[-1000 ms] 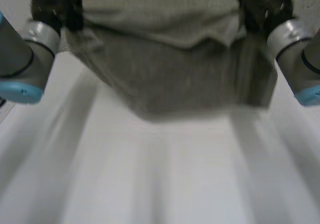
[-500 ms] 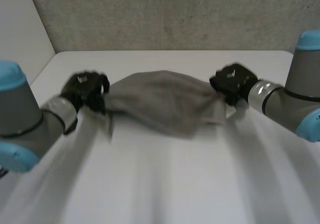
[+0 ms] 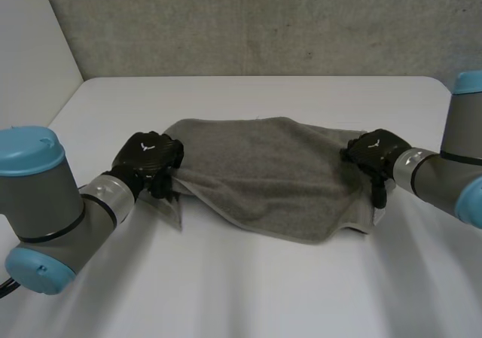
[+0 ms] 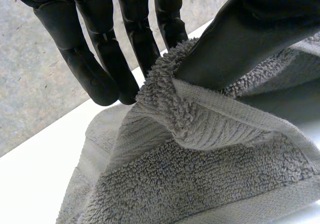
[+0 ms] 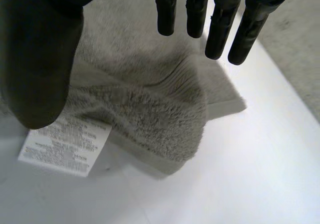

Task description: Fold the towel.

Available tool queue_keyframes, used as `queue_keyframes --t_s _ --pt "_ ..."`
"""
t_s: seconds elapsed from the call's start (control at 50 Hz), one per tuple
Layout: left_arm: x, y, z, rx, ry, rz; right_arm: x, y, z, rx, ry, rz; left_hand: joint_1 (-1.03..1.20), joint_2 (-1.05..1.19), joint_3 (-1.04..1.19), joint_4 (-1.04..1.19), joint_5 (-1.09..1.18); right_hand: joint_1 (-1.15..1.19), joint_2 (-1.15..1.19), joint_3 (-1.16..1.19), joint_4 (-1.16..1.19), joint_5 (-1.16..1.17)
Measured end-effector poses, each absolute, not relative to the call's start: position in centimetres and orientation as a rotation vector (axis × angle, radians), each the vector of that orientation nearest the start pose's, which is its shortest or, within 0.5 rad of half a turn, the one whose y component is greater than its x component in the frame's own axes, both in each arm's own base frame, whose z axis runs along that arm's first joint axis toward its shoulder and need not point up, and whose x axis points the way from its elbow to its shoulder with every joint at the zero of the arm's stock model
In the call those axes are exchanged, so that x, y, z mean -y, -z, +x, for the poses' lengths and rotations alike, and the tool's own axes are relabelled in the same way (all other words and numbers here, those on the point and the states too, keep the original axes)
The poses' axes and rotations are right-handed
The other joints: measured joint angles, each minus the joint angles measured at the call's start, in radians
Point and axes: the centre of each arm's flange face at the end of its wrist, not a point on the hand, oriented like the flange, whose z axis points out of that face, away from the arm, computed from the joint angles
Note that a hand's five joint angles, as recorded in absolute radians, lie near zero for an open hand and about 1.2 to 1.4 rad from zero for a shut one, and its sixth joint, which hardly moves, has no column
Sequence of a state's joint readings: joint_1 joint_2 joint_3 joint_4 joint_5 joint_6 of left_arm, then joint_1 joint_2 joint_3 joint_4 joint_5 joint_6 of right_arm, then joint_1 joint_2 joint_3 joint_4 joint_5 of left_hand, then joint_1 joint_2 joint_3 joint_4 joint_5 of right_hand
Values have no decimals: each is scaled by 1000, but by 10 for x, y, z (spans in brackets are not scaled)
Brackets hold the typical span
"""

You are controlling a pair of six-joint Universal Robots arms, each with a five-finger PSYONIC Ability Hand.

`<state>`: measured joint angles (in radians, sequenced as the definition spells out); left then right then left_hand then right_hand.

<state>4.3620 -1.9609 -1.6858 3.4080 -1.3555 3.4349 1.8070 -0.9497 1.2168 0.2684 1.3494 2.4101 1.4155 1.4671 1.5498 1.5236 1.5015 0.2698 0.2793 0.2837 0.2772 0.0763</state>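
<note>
The towel [image 3: 263,176] is lying doubled over in the middle of the table [image 3: 248,293], its upper layer draping across the lower one. The left hand [image 3: 149,157] is pinching the towel's left-end corner between its thumb [image 4: 240,39] and straight fingers [image 4: 95,59], I'd guess to set that corner squarely on the layer beneath. The right hand [image 3: 376,151] is hovering over the opposite end with its fingers [image 5: 220,29] spread and thumb apart, gripping nothing. The label [image 5: 67,144] is showing beneath it, so that side looks laid down.

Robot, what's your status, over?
Left hand pinching towel edge. Right hand open over label. Towel lies doubled on table. Nothing in the way.
</note>
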Motion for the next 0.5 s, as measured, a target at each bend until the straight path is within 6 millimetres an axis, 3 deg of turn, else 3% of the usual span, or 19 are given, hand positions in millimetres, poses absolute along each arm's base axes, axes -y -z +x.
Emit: queue_keyframes --t_s 0.1,0.18,0.32,0.5 --pt "273 -169 -263 -2424 2060 1054 312 -196 231 -2296 1780 -1260 0 0 0 0 0 -1 0 0 0 0" --pt "274 -169 -263 -2424 2060 1050 294 -201 228 -2259 1836 -1178 0 0 0 0 0 -1 0 0 0 0" --pt "278 -169 -261 -2422 2063 1033 254 -179 222 -2276 1773 -1119 0 0 0 0 0 -1 0 0 0 0" --pt "280 -169 -260 -2425 2066 1021 238 -149 228 -2281 1710 -1154 0 0 0 0 0 0 0 0 0 2"
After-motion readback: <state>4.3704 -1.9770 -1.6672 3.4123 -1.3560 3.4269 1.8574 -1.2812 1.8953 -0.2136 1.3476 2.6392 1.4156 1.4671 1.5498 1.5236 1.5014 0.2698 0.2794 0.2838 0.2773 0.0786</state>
